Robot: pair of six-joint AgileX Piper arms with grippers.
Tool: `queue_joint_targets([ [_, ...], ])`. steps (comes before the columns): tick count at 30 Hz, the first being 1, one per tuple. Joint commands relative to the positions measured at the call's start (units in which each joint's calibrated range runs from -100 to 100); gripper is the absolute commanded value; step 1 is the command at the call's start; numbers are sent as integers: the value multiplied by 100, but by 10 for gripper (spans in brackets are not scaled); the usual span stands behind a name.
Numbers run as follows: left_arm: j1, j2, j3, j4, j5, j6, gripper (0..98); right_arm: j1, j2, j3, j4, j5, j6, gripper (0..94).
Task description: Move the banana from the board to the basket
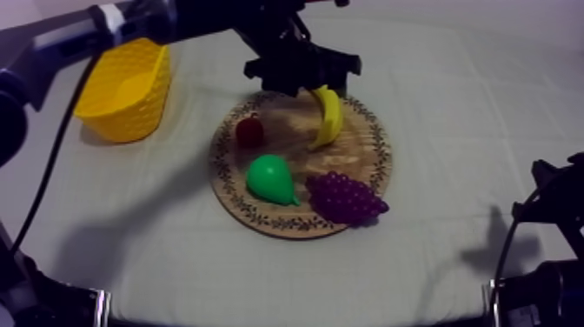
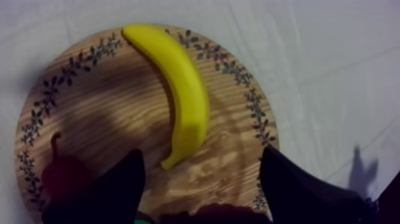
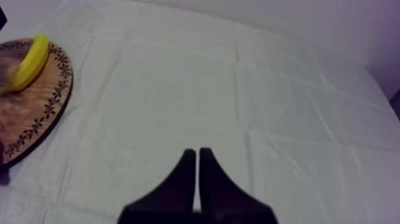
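From above, my left claw (image 1: 306, 80) hangs over the far rim of the wooden board (image 1: 228, 187), at the upper end of the banana (image 1: 328, 117). The banana lies on the board with the small red fruit (image 1: 249, 131), pear (image 1: 271, 179) and grapes (image 1: 345, 197). The yellow basket (image 1: 126, 91) stands apart at the left.

In my left wrist view the claw gapes wide and grips nothing. The banana lies on the wood ahead of my fingers (image 2: 122, 184), untouched.

In my right wrist view the right claw (image 3: 197, 152) is pressed together, empty, over bare cloth (image 3: 250, 89), with the board off to one side.
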Motion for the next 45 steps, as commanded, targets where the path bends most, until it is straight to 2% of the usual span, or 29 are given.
queue_joint_targets([
  [1,-12,485,-762,14,444,-26,697,0,-2,-3,1,-1,-1,3],
  [11,-40,1764,-2503,77,1613,-87,668,0,-2,-3,1,-1,-1,3],
  [17,-44,2397,-3266,138,2044,-155,657,0,-2,-3,1,-1,-1,3],
  [23,-52,2821,-3892,173,2497,-165,603,0,-2,-3,1,-1,-1,3],
  [31,-18,3070,-4456,-144,3284,-162,493,0,-2,-3,1,-1,-1,3],
  [37,-116,3185,-4380,-313,3645,47,317,0,-2,-3,1,-1,-1,3],
  [45,19,3325,-4782,-452,3710,-243,259,0,-2,-3,1,-1,-2,3],
])
